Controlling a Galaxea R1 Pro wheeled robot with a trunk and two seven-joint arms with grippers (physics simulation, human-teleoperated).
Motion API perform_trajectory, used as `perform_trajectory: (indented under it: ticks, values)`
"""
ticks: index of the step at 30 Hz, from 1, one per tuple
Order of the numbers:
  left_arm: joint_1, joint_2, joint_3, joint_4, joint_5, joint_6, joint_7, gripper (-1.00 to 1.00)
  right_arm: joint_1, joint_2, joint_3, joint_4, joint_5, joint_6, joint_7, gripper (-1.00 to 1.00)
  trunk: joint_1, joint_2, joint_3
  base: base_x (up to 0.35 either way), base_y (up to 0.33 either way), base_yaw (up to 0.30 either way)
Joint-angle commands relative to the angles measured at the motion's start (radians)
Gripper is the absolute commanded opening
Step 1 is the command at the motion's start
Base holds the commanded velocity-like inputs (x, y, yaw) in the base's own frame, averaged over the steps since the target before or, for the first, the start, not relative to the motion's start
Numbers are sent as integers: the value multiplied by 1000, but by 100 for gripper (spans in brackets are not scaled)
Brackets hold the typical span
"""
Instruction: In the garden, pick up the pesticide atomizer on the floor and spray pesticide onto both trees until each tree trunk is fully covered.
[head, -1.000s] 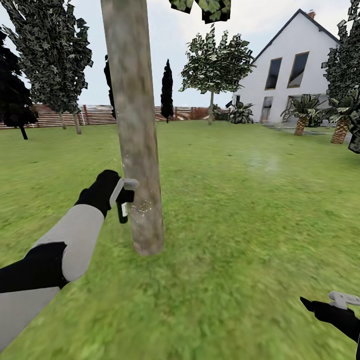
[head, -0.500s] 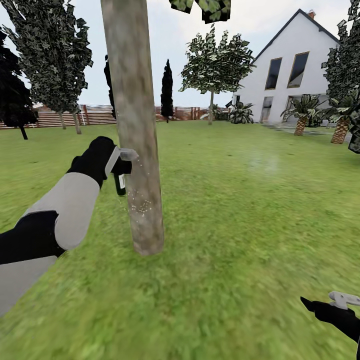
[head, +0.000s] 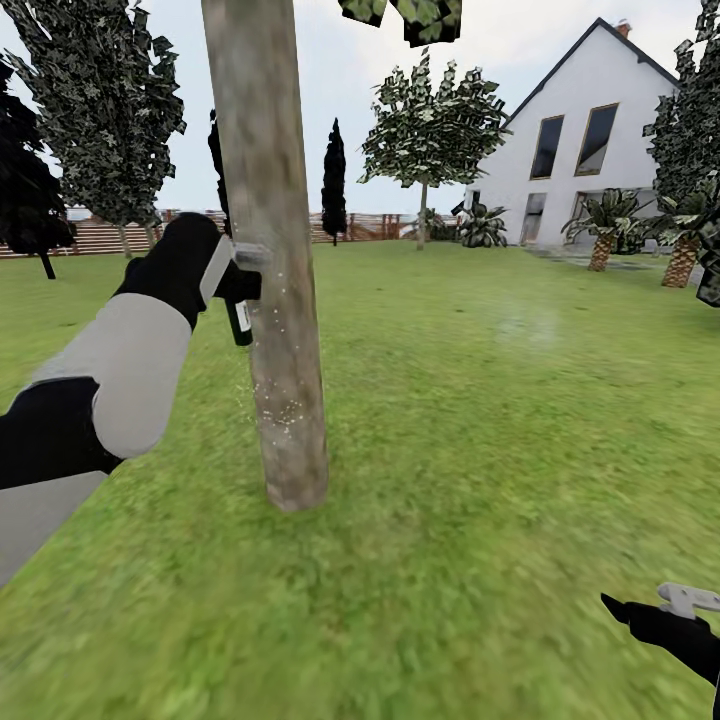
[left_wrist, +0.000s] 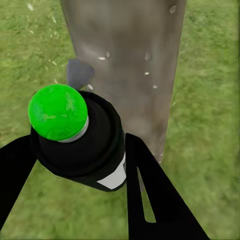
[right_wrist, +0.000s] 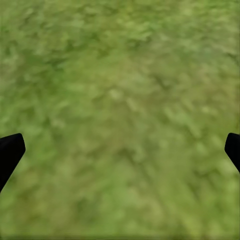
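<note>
Up against the tree trunk (head: 272, 250), the pesticide atomizer (head: 240, 318) hangs upright, its long axis vertical and its nozzle just beside the bark, clamped between the fingers of the left gripper (head: 222, 268). Pale specks dot the trunk below the nozzle, the bark above looks bare. Well apart, the right gripper (head: 672, 612) hovers low over the floor (head: 480, 420), fingers spread wide and empty.
</note>
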Motion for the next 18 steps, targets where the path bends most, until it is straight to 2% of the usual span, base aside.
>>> perform_trajectory:
  ticks: [1,12,18]
  values:
    - [-1,-1,0,34,-1,0,0,-100,0,0,0,0,0,0,0,100,0,0,0,0,0,0]
    - [1,-4,1,228,0,-8,-2,-100,0,0,0,0,1,0,0,100,0,0,0,0,0,0]
    - [15,-9,3,291,0,-19,-4,-100,0,0,0,0,1,0,0,100,0,0,0,0,0,0]
